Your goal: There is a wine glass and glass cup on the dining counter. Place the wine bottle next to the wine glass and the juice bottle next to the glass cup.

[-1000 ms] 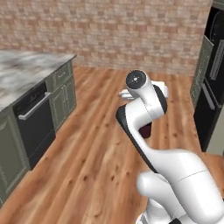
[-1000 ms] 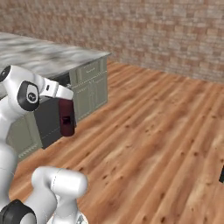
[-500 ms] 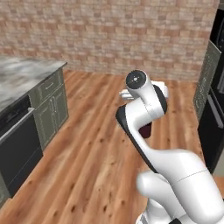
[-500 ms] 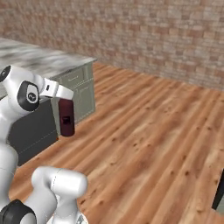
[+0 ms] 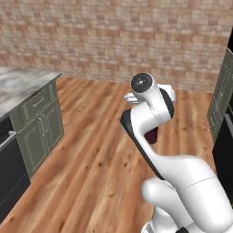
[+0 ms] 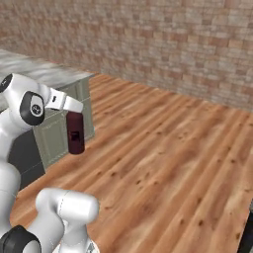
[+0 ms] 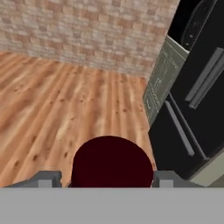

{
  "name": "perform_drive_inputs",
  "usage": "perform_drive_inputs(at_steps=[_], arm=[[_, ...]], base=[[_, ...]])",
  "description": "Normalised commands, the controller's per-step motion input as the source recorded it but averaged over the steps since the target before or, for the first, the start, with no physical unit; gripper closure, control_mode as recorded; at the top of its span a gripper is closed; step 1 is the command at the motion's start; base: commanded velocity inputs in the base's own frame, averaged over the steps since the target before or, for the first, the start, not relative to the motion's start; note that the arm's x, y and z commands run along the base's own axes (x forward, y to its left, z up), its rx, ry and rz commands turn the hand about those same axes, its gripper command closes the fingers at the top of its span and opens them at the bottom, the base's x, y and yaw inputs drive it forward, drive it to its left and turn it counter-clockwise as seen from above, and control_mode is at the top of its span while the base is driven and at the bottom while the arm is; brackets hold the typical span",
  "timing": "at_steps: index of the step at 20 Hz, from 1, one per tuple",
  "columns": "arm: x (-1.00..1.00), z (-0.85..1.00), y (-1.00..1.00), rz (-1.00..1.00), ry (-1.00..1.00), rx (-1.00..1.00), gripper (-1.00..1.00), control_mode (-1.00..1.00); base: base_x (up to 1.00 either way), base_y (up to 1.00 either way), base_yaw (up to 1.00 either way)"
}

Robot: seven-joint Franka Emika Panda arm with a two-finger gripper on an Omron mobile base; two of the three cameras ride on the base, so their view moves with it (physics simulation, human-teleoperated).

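Observation:
The juice bottle, a squat dark maroon container, hangs upright in the air over the wooden floor with my gripper shut on its top. From the left base it peeks out below the bent arm as a maroon patch. In the hand view the juice bottle sits between the two fingertips, which press on either side of it. The wine bottle, wine glass, glass cup and dining counter are out of view.
A marble-topped run of green cabinets with a dark appliance front stands to the left. Tall dark appliances and a grey-green panel stand to the right. Open wooden floor reaches a brick wall.
The whole picture has shifted, so the base has moved: the green cabinets have slid left in both base views. The arm keeps the same pose with the juice bottle in its grip.

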Motion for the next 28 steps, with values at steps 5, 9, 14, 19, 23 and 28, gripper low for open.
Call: perform_drive_inputs(at_steps=[5, 9, 14, 19, 23, 28], arm=[[0.00, 0.00, 0.00, 0.00, 0.00, 0.00, 1.00, 1.00], [0.00, 0.00, 0.00, 0.00, 0.00, 0.00, 1.00, 1.00], [0.00, 0.00, 0.00, 0.00, 0.00, 0.00, 1.00, 1.00], [0.00, 0.00, 0.00, 0.00, 0.00, 0.00, 1.00, 1.00], [0.00, 0.00, 0.00, 0.00, 0.00, 0.00, 1.00, 1.00], [0.00, 0.00, 0.00, 0.00, 0.00, 0.00, 1.00, 1.00]], base=[[0.88, -0.30, 0.06], [0.88, -0.30, 0.07], [0.89, -0.27, 0.08], [0.90, -0.25, 0.09], [0.90, -0.24, 0.11], [0.91, -0.21, 0.12]])
